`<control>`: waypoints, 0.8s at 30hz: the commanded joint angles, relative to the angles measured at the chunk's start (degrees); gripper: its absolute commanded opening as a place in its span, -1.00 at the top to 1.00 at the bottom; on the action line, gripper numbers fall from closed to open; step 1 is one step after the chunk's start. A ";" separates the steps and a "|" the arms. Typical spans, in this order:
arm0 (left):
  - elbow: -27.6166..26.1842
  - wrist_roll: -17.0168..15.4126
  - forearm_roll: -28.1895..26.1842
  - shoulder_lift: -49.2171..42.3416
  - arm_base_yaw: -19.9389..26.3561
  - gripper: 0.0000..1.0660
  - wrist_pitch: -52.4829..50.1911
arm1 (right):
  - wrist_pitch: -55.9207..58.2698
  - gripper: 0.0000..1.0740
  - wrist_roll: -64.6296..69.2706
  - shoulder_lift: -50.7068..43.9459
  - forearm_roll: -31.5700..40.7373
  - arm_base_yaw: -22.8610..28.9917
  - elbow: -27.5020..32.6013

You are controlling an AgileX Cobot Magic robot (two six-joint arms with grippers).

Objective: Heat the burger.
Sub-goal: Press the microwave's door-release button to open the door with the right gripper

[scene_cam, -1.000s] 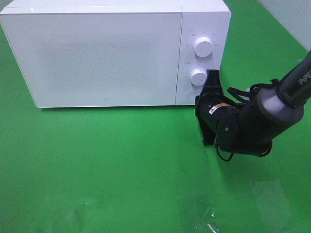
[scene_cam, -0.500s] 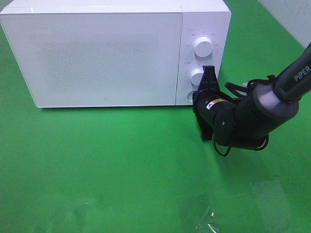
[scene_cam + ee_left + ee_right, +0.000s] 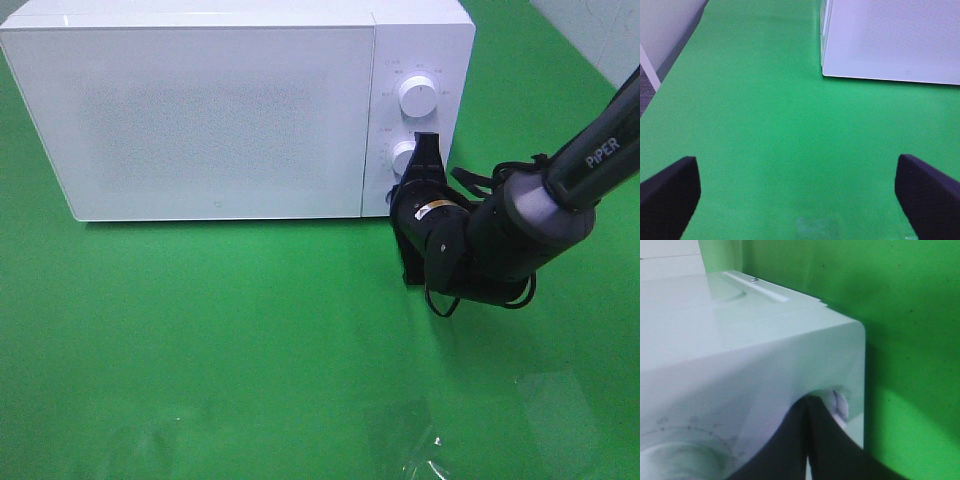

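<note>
The burger is out of view. The white microwave (image 3: 200, 110) stands at the back with its door closed; its side also shows in the left wrist view (image 3: 890, 40). My right gripper (image 3: 397, 200) is shut and empty. Its tips rest against the round button (image 3: 840, 404) at the lower right corner of the control panel, below the lower knob (image 3: 403, 157). In the right wrist view the right gripper (image 3: 807, 402) shows its two dark fingers pressed together. My left gripper (image 3: 800, 192) is open and empty over bare green cloth, out of the exterior high view.
The upper knob (image 3: 417, 95) sits above the lower one. A clear shiny plastic patch (image 3: 420, 445) lies on the green cloth near the front edge. A pale wall (image 3: 600, 30) borders the table at the back right.
My right gripper has moved left and slightly up, closing in on the microwave's lower right button. The microwave door stays closed.
</note>
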 commanded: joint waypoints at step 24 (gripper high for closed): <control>0.23 -0.06 -0.23 -0.29 0.11 -0.83 -0.80 | -25.32 1.00 -0.46 2.35 0.00 -1.89 -9.17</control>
